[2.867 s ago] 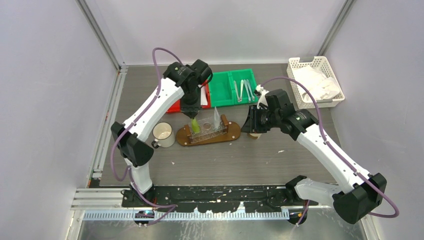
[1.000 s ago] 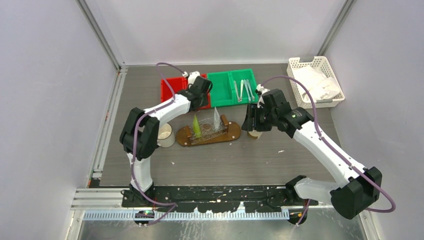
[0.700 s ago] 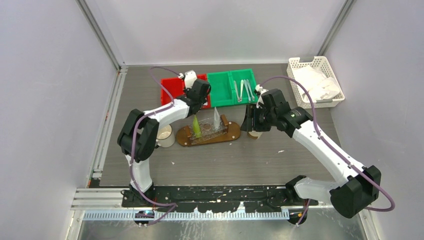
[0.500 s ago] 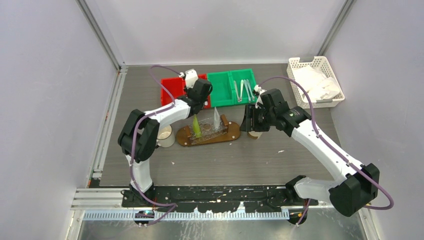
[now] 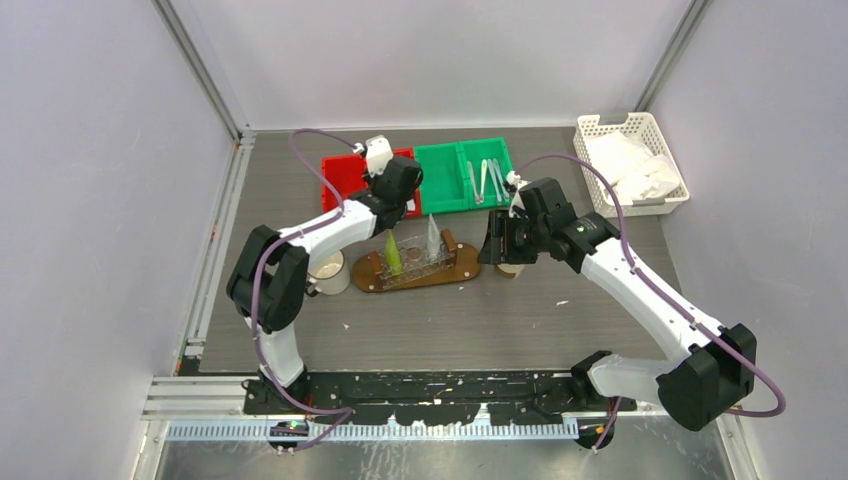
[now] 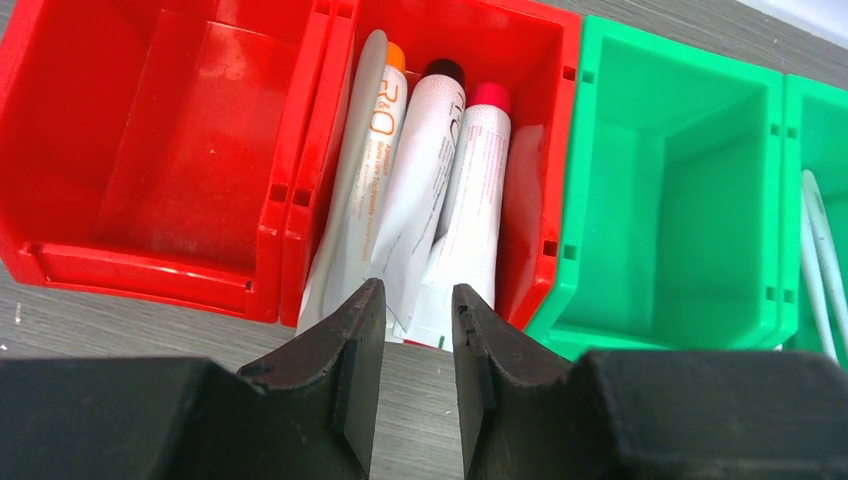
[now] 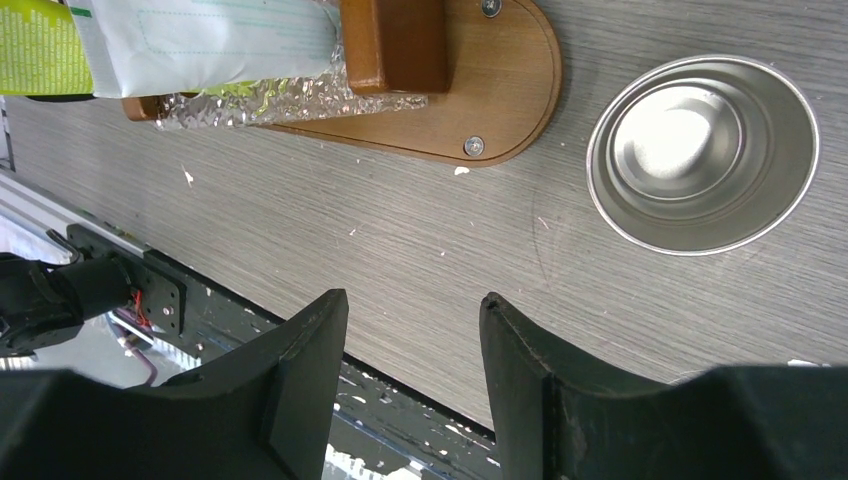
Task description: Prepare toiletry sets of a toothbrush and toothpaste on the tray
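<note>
Grey wood-grain table (image 5: 450,320): its oval wooden tray (image 5: 462,262) holds a yellow-green tube (image 5: 393,252) and a whitish tube (image 5: 432,236) upright, with no toothbrush visible there. Slim pale toothbrushes (image 5: 490,180) wait in the green bin (image 5: 497,150). Left tool (image 6: 415,300), narrowly parted and empty, hovers over three whitish tubes (image 6: 430,190) in the red bin (image 6: 540,60). Right tool (image 7: 412,300), half-wide and empty, hangs beside a steel cup (image 7: 702,152). Nothing seems to block either bin.

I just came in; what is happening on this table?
Two robot arms are building toothbrush-and-toothpaste sets on a wooden tray. A yellow-green tube and a whitish tube already stand on it. The left claw, open and empty, hovers before three tubes in a red bin. The right claw, also open and empty, hangs over the table near a metal cup. The toothbrushes lie in a green bin.
</note>
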You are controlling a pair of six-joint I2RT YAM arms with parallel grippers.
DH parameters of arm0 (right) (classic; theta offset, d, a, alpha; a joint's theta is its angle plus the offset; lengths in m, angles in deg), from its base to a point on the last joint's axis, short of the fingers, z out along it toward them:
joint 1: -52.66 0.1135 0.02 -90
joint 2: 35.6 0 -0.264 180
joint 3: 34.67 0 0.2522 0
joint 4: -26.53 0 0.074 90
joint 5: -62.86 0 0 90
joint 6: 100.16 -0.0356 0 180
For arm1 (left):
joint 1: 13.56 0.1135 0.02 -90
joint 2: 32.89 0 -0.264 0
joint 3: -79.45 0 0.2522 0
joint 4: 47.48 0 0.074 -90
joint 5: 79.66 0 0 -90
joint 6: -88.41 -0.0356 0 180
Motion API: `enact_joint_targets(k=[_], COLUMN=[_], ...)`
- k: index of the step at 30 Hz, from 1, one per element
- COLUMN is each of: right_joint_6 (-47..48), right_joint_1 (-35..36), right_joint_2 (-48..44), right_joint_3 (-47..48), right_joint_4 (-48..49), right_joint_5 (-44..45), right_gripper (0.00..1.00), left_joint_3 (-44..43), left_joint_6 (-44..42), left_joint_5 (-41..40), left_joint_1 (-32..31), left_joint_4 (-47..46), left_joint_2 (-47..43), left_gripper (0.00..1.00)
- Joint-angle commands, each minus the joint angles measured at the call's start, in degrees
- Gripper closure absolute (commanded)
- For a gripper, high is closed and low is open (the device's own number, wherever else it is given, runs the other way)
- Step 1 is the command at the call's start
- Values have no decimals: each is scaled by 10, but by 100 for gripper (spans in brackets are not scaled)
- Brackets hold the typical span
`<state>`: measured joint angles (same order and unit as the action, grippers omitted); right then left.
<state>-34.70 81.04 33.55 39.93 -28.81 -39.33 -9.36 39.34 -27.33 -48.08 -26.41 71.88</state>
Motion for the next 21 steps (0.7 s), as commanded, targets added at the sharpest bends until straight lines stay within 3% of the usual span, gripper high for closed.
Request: enact_joint_targets(k=[1,12,16,17,18,21], right_joint_6=[-5,-5,-5,-5,-5,-5], right_joint_1=[-1,-2,-1,-1,-1,-1], right_joint_2=[0,8,7,5,3,-1], right_joint_3=[2,2,2,2,2,2], right_joint_4=[20,21,20,19,20,21], right_joint_5=[-12,-14,-10,-11,-12,-9], right_gripper=[43,43,26,12,5,4], left_joint_3=[-6,-34,-52,-56,-59,-70], left_joint_6=[20,35,35,36,36,35], left_joint_5=[-26,-31,-30,-31,-30,-33], left_joint_1=[-5,-7,-6,-6,-6,-5], left_joint_4=[19,45,49,51,52,54], left_joint_2=[-30,22,43,49,52,62], left_gripper=[67,63,51,48,46,45])
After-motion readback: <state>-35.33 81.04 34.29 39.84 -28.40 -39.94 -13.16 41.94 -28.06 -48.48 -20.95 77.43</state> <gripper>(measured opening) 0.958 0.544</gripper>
